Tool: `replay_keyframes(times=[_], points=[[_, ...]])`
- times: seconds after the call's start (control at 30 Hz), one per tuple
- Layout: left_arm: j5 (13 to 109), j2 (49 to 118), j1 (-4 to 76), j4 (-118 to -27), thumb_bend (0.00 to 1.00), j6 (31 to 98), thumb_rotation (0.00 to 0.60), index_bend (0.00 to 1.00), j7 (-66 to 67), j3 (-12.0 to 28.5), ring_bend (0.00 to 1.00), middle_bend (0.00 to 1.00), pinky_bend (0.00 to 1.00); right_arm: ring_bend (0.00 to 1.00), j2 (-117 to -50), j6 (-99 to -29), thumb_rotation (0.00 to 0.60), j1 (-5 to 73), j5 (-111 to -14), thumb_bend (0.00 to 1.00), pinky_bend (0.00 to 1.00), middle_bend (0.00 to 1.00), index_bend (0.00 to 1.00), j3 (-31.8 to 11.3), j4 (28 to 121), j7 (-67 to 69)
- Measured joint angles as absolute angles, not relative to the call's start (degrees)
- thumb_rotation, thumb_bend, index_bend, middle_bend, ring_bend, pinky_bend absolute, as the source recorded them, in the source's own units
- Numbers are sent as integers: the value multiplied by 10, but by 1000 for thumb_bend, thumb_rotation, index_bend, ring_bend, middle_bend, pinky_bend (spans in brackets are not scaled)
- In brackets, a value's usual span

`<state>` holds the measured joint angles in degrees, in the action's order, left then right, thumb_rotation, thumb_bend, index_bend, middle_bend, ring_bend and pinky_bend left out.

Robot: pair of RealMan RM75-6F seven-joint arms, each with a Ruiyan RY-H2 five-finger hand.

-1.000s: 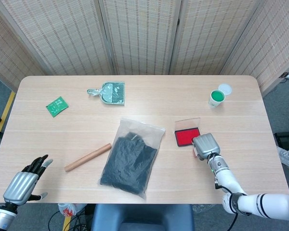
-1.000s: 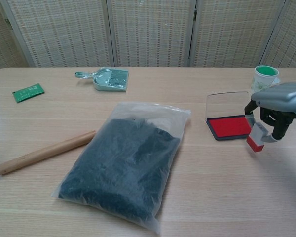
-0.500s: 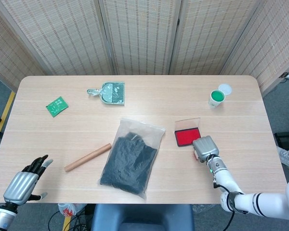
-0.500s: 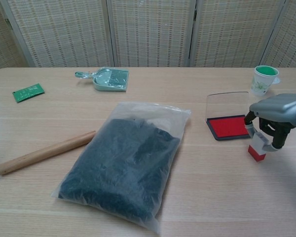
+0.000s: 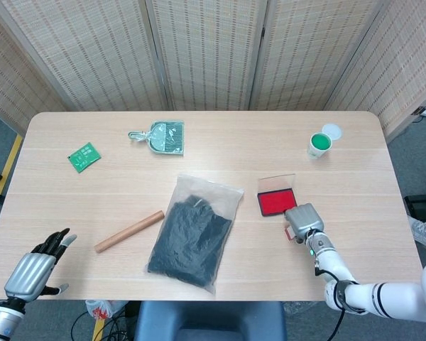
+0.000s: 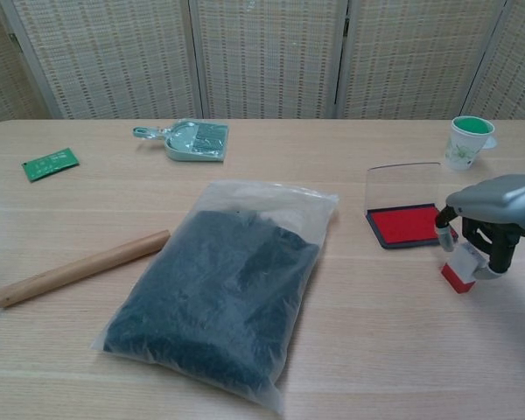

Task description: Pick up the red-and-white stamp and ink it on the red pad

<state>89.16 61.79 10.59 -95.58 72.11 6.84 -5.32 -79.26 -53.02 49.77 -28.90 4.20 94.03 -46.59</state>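
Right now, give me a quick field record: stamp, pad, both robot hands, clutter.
stamp: red-and-white stamp stands on the table beside the pad, not on it
pad: red ink pad, clear lid open, red surface uncovered
right robot hand: fingers around the stamp's white top
left robot hand: holds nothing, fingers apart, at the near left table edge
clutter: plastic bag of dark material, wooden rod, green paper cup

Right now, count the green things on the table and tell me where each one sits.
3. The green packet lies near the far left edge, the green dustpan at far centre, and the green-filled cup at far right. Nothing seems to be hidden.
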Motion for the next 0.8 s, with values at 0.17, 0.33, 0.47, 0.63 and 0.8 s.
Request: replay_keyframes(times=[0.17,0.33,0.47,0.63,0.8], points=[[892,617,106,-957,70,721,600,65,67,-53,42,0,267,578,-785,-532,600,500,-287,209,645,663,36,43,950,-463],[893,617,106,-957,70,722,600,65,66,-53,42,0,267,572,-776,-540,600,501,-289,208,641,656,25,45,964,-462],[892,617,106,-957,70,722,600,65,66,-53,41,0,267,561,-760,-551,600,499,-293,207,632,646,25,49,987,-463],[892,617,106,-957,70,723,600,65,67,-53,42,0,267,543,-724,-574,600,488,-323,207,617,623,21,55,1039,-452],[895,616,104,-959,70,729,600,65,64,-53,42,0,267,504,-686,-608,600,460,-401,204,579,553,22,66,1084,-423]])
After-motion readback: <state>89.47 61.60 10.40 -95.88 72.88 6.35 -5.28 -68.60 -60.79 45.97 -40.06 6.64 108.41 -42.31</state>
